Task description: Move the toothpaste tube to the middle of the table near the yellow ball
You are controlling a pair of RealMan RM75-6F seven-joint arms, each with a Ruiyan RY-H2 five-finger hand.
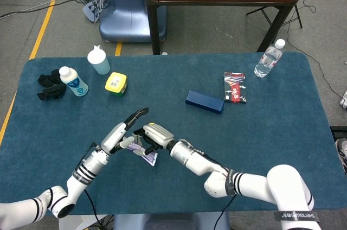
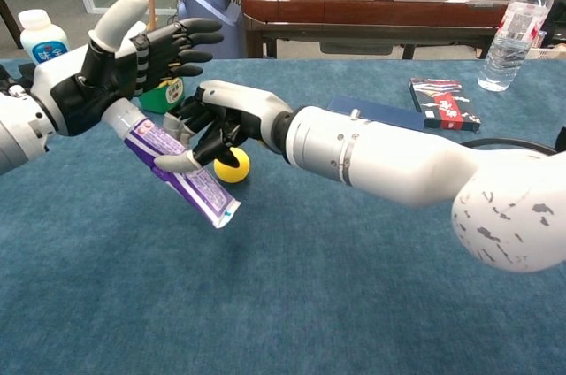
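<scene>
Purple tube (image 2: pixel 181 174) is passing over: I'm keeping my right hand (image 2: pixel 215 123) pinching it while my left hand (image 2: pixel 124 61), fingers spread, lets go near the ball (image 2: pixel 233 165).

Blue-carpeted table (image 1: pixel 282 116). Resting on it: yellow ball (image 2: pixel 233 165), navy box (image 1: pixel 204 101), red-and-black packet (image 1: pixel 234 87), clear water bottle (image 1: pixel 269 59), yellow-green tub (image 1: pixel 115 83), two white bottles (image 1: pixel 72 81) (image 1: pixel 98 60), black cloth (image 1: pixel 50 84).

White arms, black-striped wrists, grey-and-black left hand (image 2: pixel 124 61).
</scene>
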